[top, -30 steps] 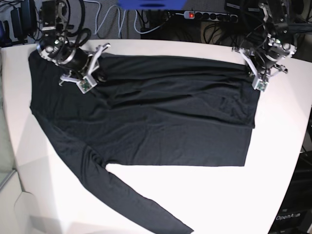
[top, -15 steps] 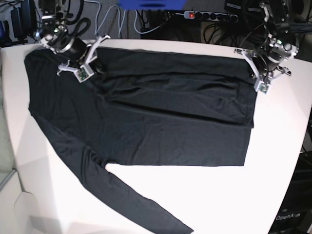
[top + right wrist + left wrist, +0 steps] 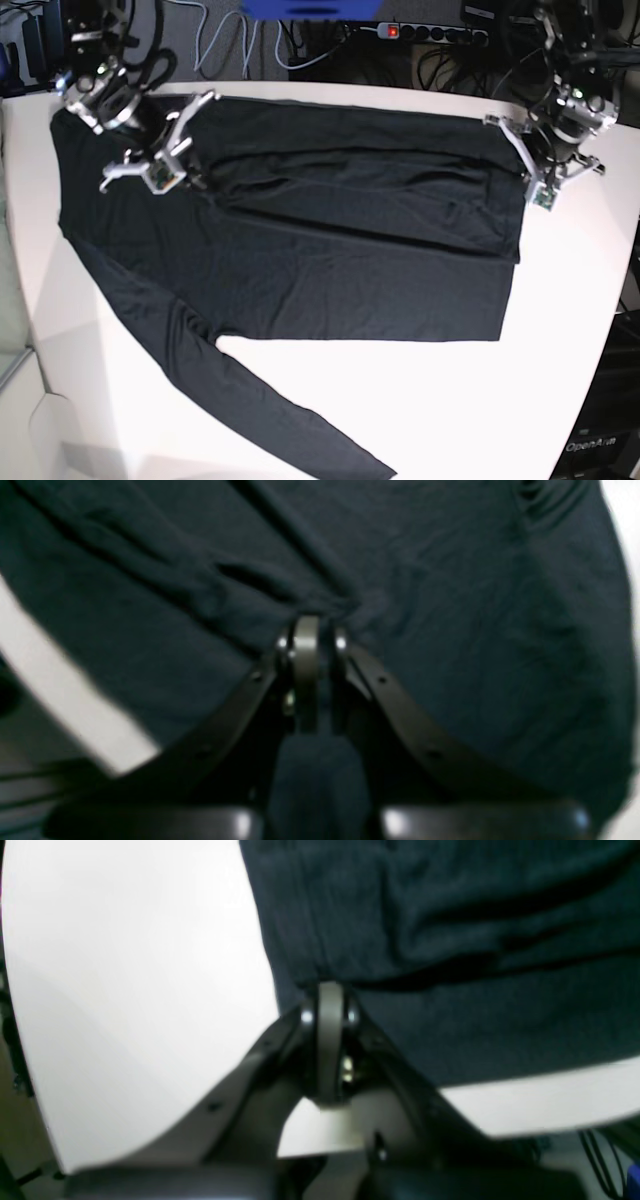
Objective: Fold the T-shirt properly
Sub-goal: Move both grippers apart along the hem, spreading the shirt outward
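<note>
The black T-shirt (image 3: 340,250) lies spread on the white table (image 3: 420,400), one long sleeve (image 3: 290,430) trailing to the front edge. At the shirt's far left my right gripper (image 3: 190,176) is shut and empty above the fabric; in the right wrist view creases in the T-shirt (image 3: 450,630) lie below that gripper (image 3: 307,625). On the far right my left gripper (image 3: 525,168) is shut and empty above the shirt's side edge. In the left wrist view that gripper (image 3: 330,990) is above the edge of the T-shirt (image 3: 450,915), with bare table (image 3: 125,990) beside it.
Behind the table's far edge lie a power strip (image 3: 430,32) with a red light and loose cables (image 3: 215,40). Bare white table surrounds the shirt at the front and right.
Both grippers stayed shut and rose higher above the fabric. The arm on the base view's left moved further left, the other slightly right and forward. The shirt's far edge now lies closer to the table's back edge.
</note>
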